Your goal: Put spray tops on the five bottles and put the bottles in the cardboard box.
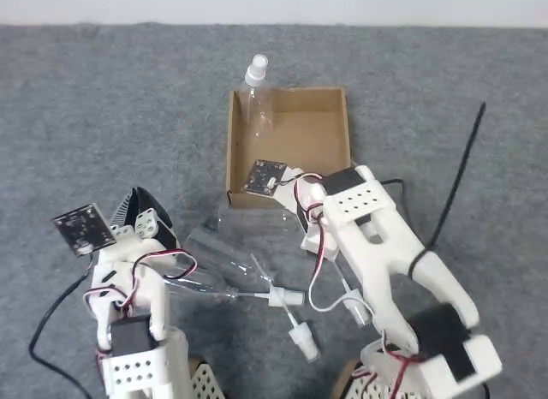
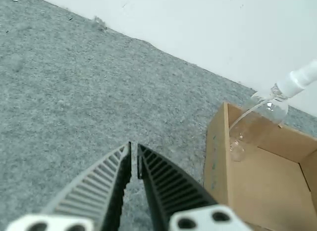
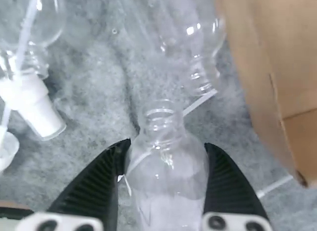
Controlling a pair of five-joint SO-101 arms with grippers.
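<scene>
Just in front of the cardboard box [image 1: 330, 133], the right gripper [image 3: 166, 145] was clamped on an uncapped bottle [image 3: 166, 181], its jaws pressing the clear body below the open neck. Nearer the box wall, a second open-necked bottle [image 3: 198, 47] lay on the grey surface [image 1: 471, 91]. Farther from the box lay another uncapped bottle [image 3: 29, 18] with a loose white spray top [image 3: 34, 109] by its neck. One finished bottle [image 1: 256, 99] stood in the box's far corner. Well apart from the box, the left gripper [image 2: 133, 146] was closed on nothing.

The held bottle looked thin and slick, so a hard squeeze could buckle it or pop it loose. Boxed now, it would go in without a top. A swing into the box wall could shove the box and topple the standing bottle.
</scene>
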